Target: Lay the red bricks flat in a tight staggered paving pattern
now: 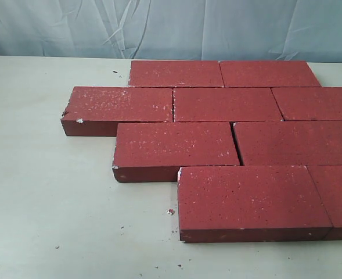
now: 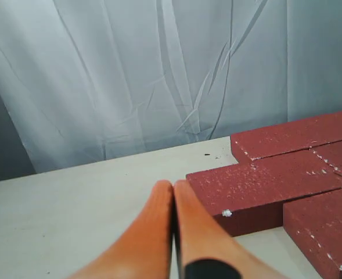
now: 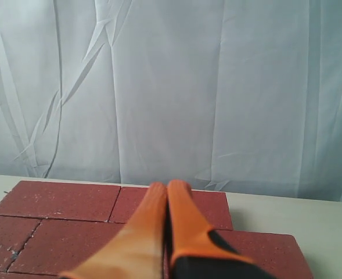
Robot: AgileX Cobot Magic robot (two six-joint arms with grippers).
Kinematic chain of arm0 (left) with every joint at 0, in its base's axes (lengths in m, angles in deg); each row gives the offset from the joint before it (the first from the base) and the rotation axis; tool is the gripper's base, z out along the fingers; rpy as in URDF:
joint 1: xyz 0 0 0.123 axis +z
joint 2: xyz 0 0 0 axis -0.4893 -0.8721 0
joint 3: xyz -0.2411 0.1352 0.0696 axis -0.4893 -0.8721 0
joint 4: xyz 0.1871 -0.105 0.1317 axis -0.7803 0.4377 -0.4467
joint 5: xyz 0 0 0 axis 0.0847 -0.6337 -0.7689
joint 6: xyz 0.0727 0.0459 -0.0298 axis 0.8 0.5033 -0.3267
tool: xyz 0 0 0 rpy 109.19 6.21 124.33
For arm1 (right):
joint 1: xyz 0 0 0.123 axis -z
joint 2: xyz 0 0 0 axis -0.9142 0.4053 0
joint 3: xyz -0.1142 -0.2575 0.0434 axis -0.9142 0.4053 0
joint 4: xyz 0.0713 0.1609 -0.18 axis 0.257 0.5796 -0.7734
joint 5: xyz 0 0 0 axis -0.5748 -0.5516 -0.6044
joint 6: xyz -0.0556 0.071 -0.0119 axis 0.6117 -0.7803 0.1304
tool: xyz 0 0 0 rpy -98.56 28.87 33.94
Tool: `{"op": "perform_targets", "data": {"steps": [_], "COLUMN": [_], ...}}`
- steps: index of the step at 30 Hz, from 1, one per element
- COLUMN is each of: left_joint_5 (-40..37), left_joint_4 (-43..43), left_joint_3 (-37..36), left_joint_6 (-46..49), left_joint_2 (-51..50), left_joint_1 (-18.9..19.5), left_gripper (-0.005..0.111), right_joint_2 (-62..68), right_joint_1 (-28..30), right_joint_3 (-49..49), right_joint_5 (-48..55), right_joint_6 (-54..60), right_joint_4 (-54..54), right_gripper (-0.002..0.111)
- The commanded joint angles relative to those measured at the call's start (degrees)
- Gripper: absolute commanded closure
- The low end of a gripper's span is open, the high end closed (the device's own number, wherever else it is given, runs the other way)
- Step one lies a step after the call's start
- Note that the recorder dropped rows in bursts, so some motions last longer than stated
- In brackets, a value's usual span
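**Red brick paving, four staggered courses, laid flat: closing stage**

Item: red bricks (image 1: 229, 107). Nine are counted in the exterior view, all on their broad faces on the pale table (image 1: 49, 209). They are gathered from the middle to the right edge of that view. The courses run two, three, two, two from back to front, each offset from the one behind.

Left gripper (image 2: 173, 186): the fingers are pressed together with nothing between them. In its wrist view it is held high over bare table, near the chipped end of the second-course end brick (image 1: 121, 104).

Third-course left brick (image 1: 173, 145): a thin dark seam is seen between it and its right-hand neighbour (image 1: 295, 142).

Front-course brick (image 1: 249, 197): this is butted against the course behind it.

Right gripper (image 3: 167, 187): the fingers are likewise clamped together and empty, and it is held above the rear courses.

Step judged: the laying is taken as done, and only the tightening of joints appears to be left.

Next move judged: a low sideways push by closed fingertips is called for on the exposed left end of the third-course left brick. It should be kept flat so that the seam is closed without the touching bricks being dragged out of line
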Motion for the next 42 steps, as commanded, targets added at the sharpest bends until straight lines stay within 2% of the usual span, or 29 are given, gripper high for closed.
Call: {"op": "perform_targets", "data": {"steps": [1, 17, 20, 22, 42], "left_joint_5": [0.6, 0.5, 0.1, -2.8, -2.2], "left_joint_4": [-0.1, 1.8, 2.9, 3.7, 3.7], "left_joint_3": [-3.9, -12.7, -12.7, -12.7, -12.7], "left_joint_6": [-3.4, -3.4, -3.4, -3.4, -3.4], "left_joint_2": [3.7, 10.4, 10.4, 10.4, 10.4], "left_joint_1": [0.1, 0.8, 2.2, 2.7, 2.7], "left_gripper": [0.107, 0.107, 0.107, 0.107, 0.107], "right_joint_2": [-0.2, -0.2, -0.2, -0.2, -0.2], "right_joint_1": [0.3, 0.3, 0.3, 0.3, 0.3], "right_joint_3": [0.1, 0.1, 0.1, 0.1, 0.1], "right_joint_5": [-0.7, -0.6, -0.6, -0.6, -0.4], "right_joint_6": [0.0, 0.0, 0.0, 0.0, 0.0], "right_joint_4": [-0.2, 1.0, 1.0, 1.0, 0.9], "right_gripper": [0.109, 0.109, 0.109, 0.109, 0.109]}}
